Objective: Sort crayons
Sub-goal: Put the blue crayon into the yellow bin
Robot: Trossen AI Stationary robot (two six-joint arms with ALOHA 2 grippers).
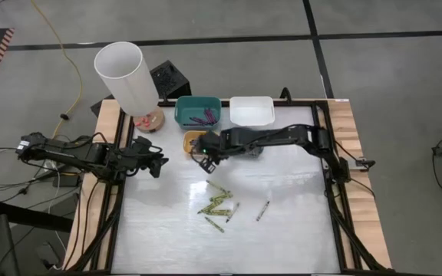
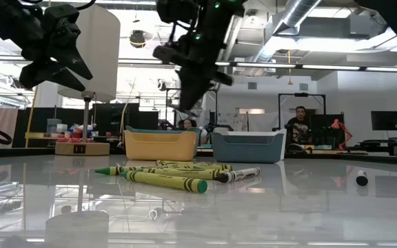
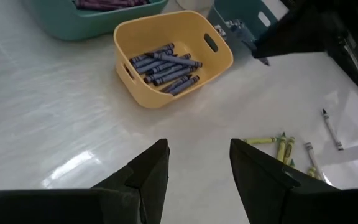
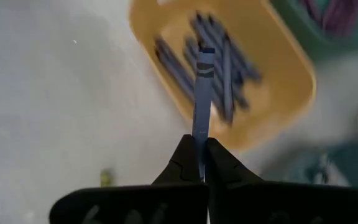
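My right gripper hangs just on the near side of the yellow bin, shut on a blue crayon. The yellow bin holds several blue crayons. A teal bin behind it holds purple crayons. Several yellow-green crayons lie in a loose pile on the table's middle, with two pale crayons beside them. My left gripper stands open above the table's left edge, with nothing between its fingers. My right gripper pinches the blue crayon by one end between its two fingertips. The fingers slant down from the table's right side. The crayon sticks out past the fingertips in line with them, lifted clear of the table, with its free end pointing toward the yellow bin.
A white bin stands at the far edge, right of the teal one. A blue-grey bin sits under my right arm. A white cylinder on a stand rises at the far left corner. People sit in the room behind.
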